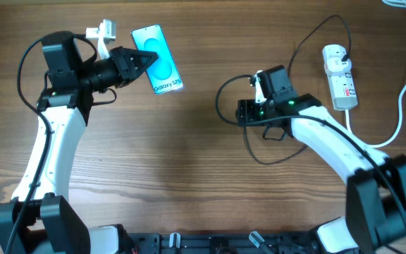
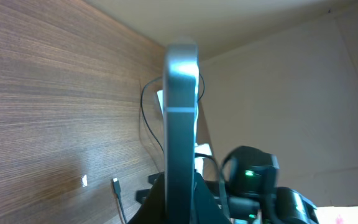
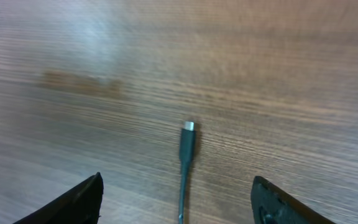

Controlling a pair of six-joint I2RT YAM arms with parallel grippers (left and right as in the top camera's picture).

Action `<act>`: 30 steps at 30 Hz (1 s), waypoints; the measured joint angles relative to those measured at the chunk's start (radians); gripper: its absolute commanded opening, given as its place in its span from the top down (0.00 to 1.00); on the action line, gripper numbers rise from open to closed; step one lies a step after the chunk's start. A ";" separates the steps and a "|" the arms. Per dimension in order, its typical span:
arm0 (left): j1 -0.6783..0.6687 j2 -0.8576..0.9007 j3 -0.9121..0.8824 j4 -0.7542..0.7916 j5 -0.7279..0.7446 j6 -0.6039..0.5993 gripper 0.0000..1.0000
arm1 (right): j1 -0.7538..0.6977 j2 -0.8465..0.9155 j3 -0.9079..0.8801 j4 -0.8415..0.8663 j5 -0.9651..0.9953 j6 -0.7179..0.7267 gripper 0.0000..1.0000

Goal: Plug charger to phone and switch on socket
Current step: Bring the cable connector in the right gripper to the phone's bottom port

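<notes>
- A brown wooden table (image 1: 189, 176) is carrying everything, and nothing is plugged into the phone yet.
- The left gripper (image 1: 150, 60) is clamping the phone (image 1: 169, 76) by its front and back at the far left, cyan screen facing up.
- The right gripper (image 3: 178, 180) is hovering, fingers spread wide, over the charger (image 3: 187, 143), whose metal tip is lying bare on the wood.
- The socket (image 1: 339, 77) is sitting untouched at the far right; its switch is probably off, though it is too small to tell.

Left arm (image 1: 48, 152) reaching up from the near-left base, wrist bent rightward, left gripper (image 1: 149, 61) clamped on the phone (image 1: 166, 70), right arm (image 1: 330, 141) stretched leftward from the near-right base, right gripper (image 1: 241, 113) aimed mostly down, fingers (image 3: 73, 202) spread wide.
</notes>
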 measured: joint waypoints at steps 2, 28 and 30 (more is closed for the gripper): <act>0.000 0.000 0.000 0.000 0.000 0.000 0.96 | 0.016 0.088 0.000 0.008 0.007 0.034 0.47; 0.000 0.000 -0.002 0.330 0.204 -0.015 0.96 | -0.048 -0.035 0.128 -0.205 -1.206 -0.417 0.95; -0.006 0.000 -0.002 0.359 0.225 -0.032 0.96 | -0.042 -0.035 0.125 -0.123 -1.345 -0.419 0.96</act>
